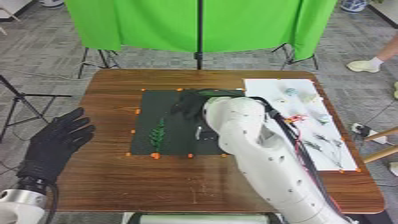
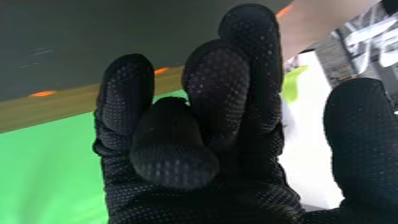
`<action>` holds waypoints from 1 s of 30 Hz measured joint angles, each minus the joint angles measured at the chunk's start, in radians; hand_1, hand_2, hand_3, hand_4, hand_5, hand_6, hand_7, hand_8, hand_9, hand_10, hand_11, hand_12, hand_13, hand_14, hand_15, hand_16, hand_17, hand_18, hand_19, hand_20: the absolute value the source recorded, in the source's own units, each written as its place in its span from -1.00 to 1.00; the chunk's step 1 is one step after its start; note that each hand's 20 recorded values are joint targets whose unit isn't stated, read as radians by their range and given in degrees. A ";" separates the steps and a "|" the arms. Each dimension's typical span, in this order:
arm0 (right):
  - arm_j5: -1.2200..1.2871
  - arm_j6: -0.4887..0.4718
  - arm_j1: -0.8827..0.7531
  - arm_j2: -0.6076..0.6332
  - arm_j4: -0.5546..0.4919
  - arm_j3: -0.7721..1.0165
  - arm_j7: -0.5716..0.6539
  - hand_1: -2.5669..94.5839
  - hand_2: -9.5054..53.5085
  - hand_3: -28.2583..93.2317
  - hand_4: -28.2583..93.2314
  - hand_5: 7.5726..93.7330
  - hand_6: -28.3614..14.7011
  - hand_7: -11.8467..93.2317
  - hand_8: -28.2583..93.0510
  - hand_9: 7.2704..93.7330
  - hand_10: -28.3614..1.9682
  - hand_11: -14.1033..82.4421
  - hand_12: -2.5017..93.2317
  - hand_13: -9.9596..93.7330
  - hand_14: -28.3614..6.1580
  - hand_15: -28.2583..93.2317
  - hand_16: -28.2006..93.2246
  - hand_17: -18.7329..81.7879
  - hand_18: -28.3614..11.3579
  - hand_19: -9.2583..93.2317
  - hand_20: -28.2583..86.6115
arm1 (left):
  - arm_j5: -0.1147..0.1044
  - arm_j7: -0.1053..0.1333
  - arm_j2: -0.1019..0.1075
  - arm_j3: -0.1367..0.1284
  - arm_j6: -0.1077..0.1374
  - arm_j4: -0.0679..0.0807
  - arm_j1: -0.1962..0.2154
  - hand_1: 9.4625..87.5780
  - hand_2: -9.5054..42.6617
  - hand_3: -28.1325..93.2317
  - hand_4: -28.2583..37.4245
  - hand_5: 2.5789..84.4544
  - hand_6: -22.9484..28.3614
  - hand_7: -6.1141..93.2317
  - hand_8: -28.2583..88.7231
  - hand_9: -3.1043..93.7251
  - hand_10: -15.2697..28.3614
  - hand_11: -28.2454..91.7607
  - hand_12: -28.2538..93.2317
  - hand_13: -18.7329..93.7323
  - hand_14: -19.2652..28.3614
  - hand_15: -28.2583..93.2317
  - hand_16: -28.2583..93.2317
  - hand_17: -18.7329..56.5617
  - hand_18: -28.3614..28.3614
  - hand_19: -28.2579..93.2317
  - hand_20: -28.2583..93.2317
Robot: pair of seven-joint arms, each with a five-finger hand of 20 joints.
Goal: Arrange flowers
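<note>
"Fern sprig (image 1: 157,135) first: where does it lie from the robot's right hand (image 1: 189,104)?"

"On the black mat (image 1: 176,149), to that hand's left and nearer the robot. Its long axis runs away from the robot, with the narrow tip apparently at the far end. The right hand is nearer to it than the left hand (image 1: 60,142)."

"And the red flower (image 1: 298,118)?"

"On the white sheet (image 1: 266,87), right of the right hand and a little nearer the robot, just beside the right arm (image 1: 253,137). Which way its stem points, one cannot tell. The dark sprig (image 1: 313,146) there slants, its near end farther right."

"Is the right hand grasping anything?"

"Nothing visible. It looks released: fingers mostly curled, one bent forward, thumb apart. The left hand hangs loose and empty beside the surface (image 1: 160,187)."

"So what would the next pick need?"

"Probably a rightward swing to the sheet, then fingers set across a stem."
</note>
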 measured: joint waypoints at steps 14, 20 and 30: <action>0.100 0.011 -0.273 0.465 -0.240 0.449 0.150 -0.57 -0.94 0.72 -1.00 0.16 -0.01 -0.01 -0.82 0.29 -0.14 0.37 -0.30 0.33 -0.05 0.71 -0.12 -0.12 -0.57 0.75 -0.14 | -0.004 0.022 -0.013 -0.017 0.005 -0.008 0.026 -0.60 -0.71 0.60 -1.00 -0.23 0.05 -0.39 -0.74 -0.36 0.27 0.01 -0.31 -0.28 0.42 0.29 -0.61 -0.72 0.73 0.28 -0.42; 0.056 0.009 -0.425 0.538 -0.278 0.598 0.199 -0.57 -1.00 0.63 -1.00 0.11 -0.04 -0.03 -0.80 0.22 -0.16 0.39 -0.33 0.27 -0.07 0.71 -0.14 -0.14 -0.58 0.73 -0.11 | -0.003 0.022 -0.018 -0.028 0.005 -0.011 0.026 -0.60 -0.71 0.60 -1.00 -0.23 0.04 -0.39 -0.74 -0.36 0.27 0.01 -0.31 -0.28 0.42 0.29 -0.61 -0.72 0.73 0.28 -0.42; 0.014 -0.082 -0.596 0.590 -0.274 0.671 0.254 -0.56 -1.00 0.63 -1.00 0.13 -0.04 -0.09 -0.80 0.21 -0.14 0.38 -0.34 0.26 -0.08 0.70 -0.16 -0.16 -0.58 0.71 -0.09 | -0.003 0.023 -0.023 -0.028 0.005 -0.012 0.028 -0.60 -0.71 0.60 -1.00 -0.23 0.05 -0.39 -0.74 -0.36 0.27 0.01 -0.31 -0.28 0.42 0.28 -0.61 -0.72 0.73 0.28 -0.42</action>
